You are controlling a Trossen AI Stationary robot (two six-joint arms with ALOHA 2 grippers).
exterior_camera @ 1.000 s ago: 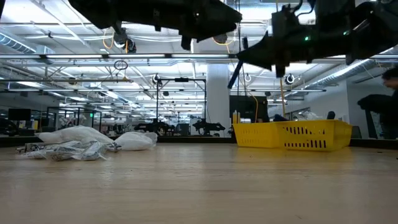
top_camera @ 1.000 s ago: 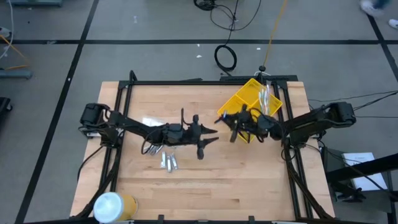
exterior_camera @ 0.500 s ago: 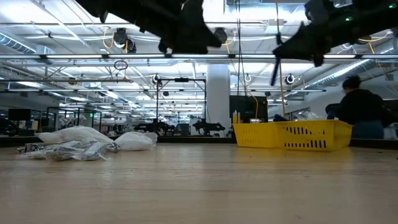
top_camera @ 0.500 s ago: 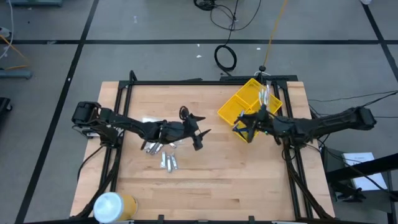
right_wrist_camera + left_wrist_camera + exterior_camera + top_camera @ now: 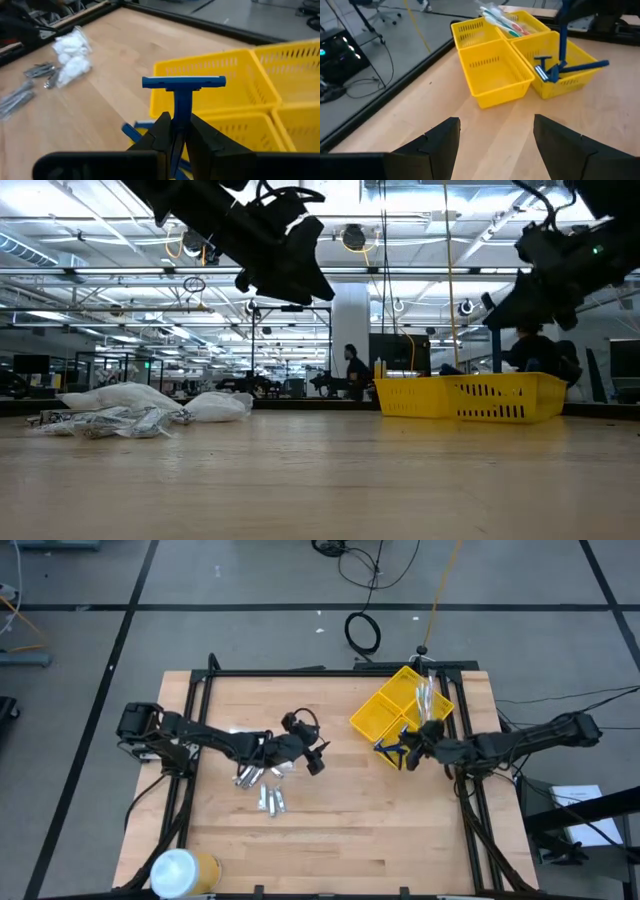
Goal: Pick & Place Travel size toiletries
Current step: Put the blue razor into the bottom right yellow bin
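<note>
A blue T-shaped razor, one of the travel size toiletries, is held by my shut right gripper at the near left corner of the yellow compartmented bin. More blue razors lie in one compartment of the bin, and toothbrushes in another. Silvery tubes and white packets lie on the table's left half. My left gripper hovers open above the table's middle, just right of the tubes, with nothing between its fingers. My right gripper pinches the razor's handle between its two fingers, which lie along the handle. The crosswise head sticks out past the fingertips. The fingers come from the table's right side, slanting down. The razor is lifted clear, above the bin's near compartment.
A big white-and-yellow cylinder lies at the table's near left corner. A black frame runs along the table's edges. Bare wood spreads between the tubes and the bin. A person shows in the room beyond the table, in the low view.
My right gripper has drawn back toward the table's right edge with the razor and sunk closer to the bin. My left gripper has pulled back a little toward the table's left and tipped down from pointing nearly level.
</note>
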